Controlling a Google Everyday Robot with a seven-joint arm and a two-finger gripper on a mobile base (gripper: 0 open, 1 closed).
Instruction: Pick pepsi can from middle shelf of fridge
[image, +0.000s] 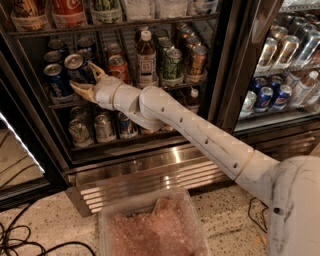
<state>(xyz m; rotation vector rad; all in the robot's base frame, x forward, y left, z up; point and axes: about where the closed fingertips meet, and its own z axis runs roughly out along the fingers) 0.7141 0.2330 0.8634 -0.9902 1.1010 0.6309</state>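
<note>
Several dark-blue pepsi cans stand at the left of the fridge's middle shelf (64, 104): one at the front left (55, 82), one behind it to the right (75, 66). My gripper (83, 76) is at the shelf's left part, right at that second can. It is open, with one tan finger (96, 71) up at the can's right and the other below, in front of it. I cannot tell whether they touch the can. My white arm (200, 130) reaches in from the lower right. The fridge (227, 60) has a black frame and its door is open.
A red can (119, 67), a brown bottle (146, 56) and green cans (173, 64) stand to the right on the same shelf. More cans fill the shelf below (104, 127). Under it is the louvred steel panel (150, 175). A plastic bin (155, 227) sits on the floor. A second cooler (272, 95) is at the right.
</note>
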